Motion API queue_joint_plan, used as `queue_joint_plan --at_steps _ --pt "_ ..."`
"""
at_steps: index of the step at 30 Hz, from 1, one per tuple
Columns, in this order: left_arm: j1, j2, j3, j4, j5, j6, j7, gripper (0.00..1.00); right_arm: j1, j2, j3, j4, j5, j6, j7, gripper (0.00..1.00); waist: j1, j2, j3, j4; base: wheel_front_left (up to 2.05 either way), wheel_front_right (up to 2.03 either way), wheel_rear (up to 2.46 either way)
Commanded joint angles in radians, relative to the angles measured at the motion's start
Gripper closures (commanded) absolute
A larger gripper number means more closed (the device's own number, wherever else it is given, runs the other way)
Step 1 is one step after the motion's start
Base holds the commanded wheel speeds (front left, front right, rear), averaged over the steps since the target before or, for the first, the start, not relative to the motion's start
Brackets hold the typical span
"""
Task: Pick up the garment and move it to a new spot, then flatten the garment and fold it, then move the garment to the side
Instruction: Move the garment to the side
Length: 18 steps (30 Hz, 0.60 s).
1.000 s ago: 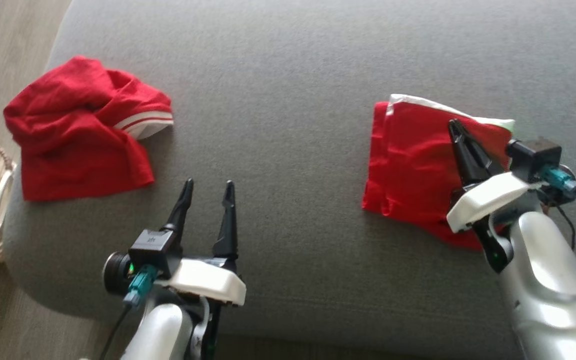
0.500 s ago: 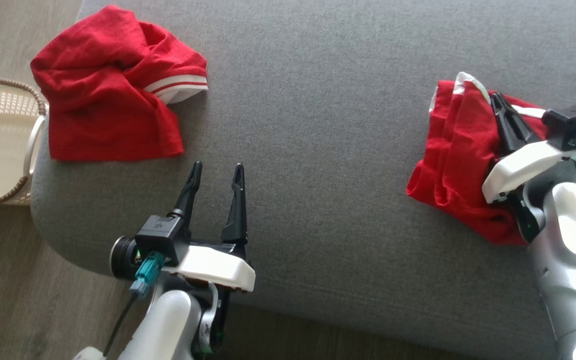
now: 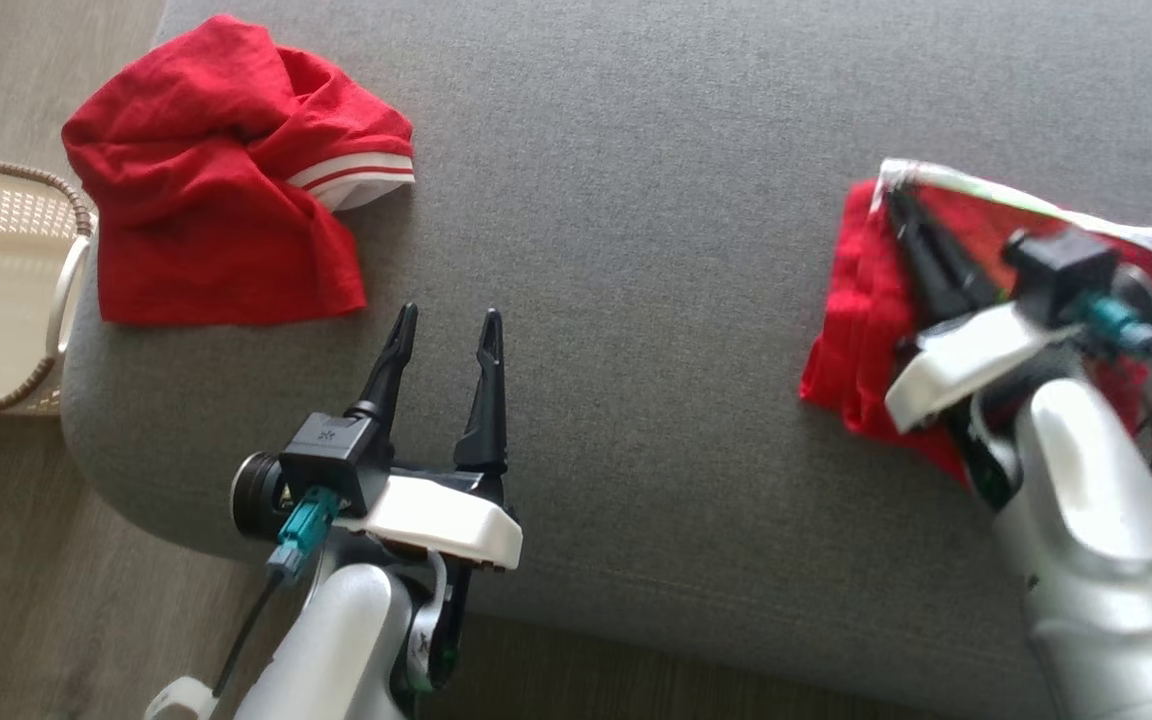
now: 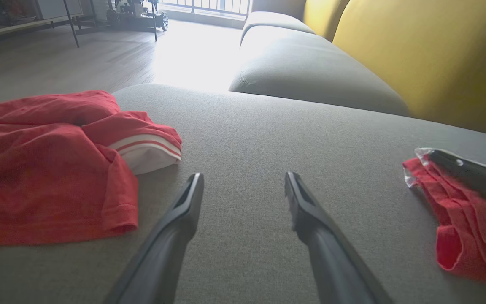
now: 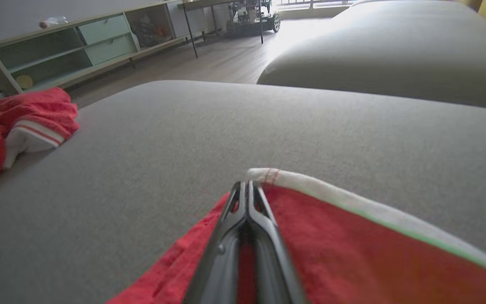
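The garment (image 3: pixel 851 330) is red with a white hem and lies folded at the right of the grey cushion (image 3: pixel 616 230). My right gripper (image 3: pixel 894 195) lies across it, shut, its tips resting on the far white-hemmed corner. The right wrist view shows that gripper (image 5: pixel 247 184) closed at the hem, with the garment (image 5: pixel 336 240) spread beneath it. My left gripper (image 3: pixel 446 314) hovers open over bare cushion near the front edge, holding nothing. In the left wrist view that gripper (image 4: pixel 243 177) is open, and the garment (image 4: pixel 454 219) lies at the right.
A second red garment (image 3: pixel 206 230) with white-striped trim lies crumpled at the cushion's far left corner. A cream woven basket (image 3: pixel 16 168) stands on the wooden floor beside that corner. Another grey cushion (image 4: pixel 310 71) and yellow back cushions (image 4: pixel 428 55) lie beyond.
The head camera shifted early on. The garment under my right gripper was bunched up half a second ago and now lies spread flat, and the gripper has swung with it. My left gripper edged forward.
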Motion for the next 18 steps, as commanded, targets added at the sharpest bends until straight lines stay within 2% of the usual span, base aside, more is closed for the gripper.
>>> queue_joint_plan --at_steps 1,10,18 --pt "-0.017 0.003 0.025 -0.036 -0.001 0.007 -0.005 0.0 0.01 0.007 0.031 -0.016 0.001 0.0 -0.002 1.0 0.0 0.0 0.005 0.005 0.0 0.0 0.0" --pt "-0.007 0.003 0.033 -0.029 0.006 0.005 -0.005 0.0 -0.007 -0.015 0.027 0.058 0.008 0.0 -0.002 1.0 0.0 0.0 0.006 0.016 0.0 0.0 0.0" --pt "0.026 0.003 0.068 -0.014 0.02 -0.008 -0.005 0.0 0.026 -0.016 0.02 -0.058 0.067 0.0 -0.002 1.0 0.0 0.0 -0.086 -0.042 0.0 0.0 0.0"
